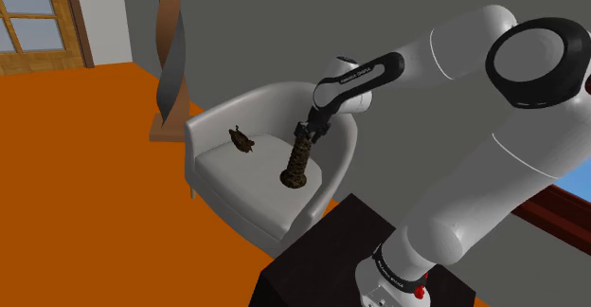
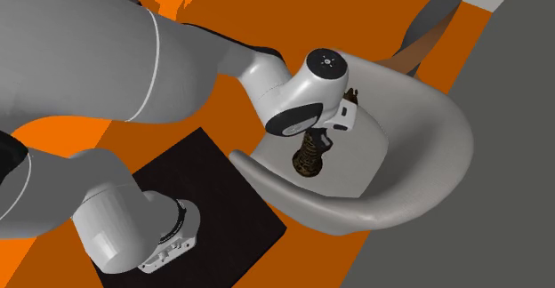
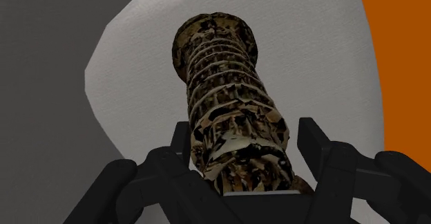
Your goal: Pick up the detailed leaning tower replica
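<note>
Shows, closest in, a black gripper (image 3: 245,129) open around a tower (image 3: 221,84), one finger to each side of its near end. Has between its open fingers a round, tiered tower, mottled brown and tan, running away from the hand toward its wider far end. Places that tower (image 1: 298,158) over the seat of a white armchair (image 1: 204,130), roughly upright with a slight lean, gripper (image 1: 308,130) on its top and base down by the cushion; cannot tell whether the base touches the seat. Seen from above in the second exterior view, finds the gripper (image 2: 322,140) and tower (image 2: 309,157) inside the curve of the armchair (image 2: 427,135), near the middle of the seat. Includes a small dark figurine (image 1: 242,141) lying on the same seat, apart from the tower, toward the shoulder view's left. Sets a black stand (image 1: 322,248) just beside the chair, with a white arm (image 1: 492,125) rising from it. Spreads an orange floor (image 1: 85,182) around both. Farther back, adds a twisted brown and grey sculpture (image 1: 170,49) behind the chair, a grey wall (image 1: 284,21), and a wood-framed window (image 1: 33,16) at the shoulder view's upper left.
</note>
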You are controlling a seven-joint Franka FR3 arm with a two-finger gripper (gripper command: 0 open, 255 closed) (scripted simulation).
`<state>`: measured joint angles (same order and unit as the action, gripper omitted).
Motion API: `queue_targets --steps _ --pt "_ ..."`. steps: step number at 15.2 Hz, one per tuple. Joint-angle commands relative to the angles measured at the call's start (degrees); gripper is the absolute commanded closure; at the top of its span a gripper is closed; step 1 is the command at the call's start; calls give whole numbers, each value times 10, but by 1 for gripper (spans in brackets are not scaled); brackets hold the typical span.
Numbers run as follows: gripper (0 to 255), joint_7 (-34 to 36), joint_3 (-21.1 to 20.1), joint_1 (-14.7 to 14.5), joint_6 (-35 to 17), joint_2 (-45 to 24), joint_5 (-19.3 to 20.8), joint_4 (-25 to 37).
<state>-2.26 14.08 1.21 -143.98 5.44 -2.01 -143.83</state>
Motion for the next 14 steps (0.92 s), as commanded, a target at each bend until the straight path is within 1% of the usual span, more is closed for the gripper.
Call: queue_targets --steps 1,12,14 --pt "255 5 -1 1 16 11 5 5" --pt "255 23 -7 5 108 69 25 42" --pt "255 23 -7 5 110 70 25 42"
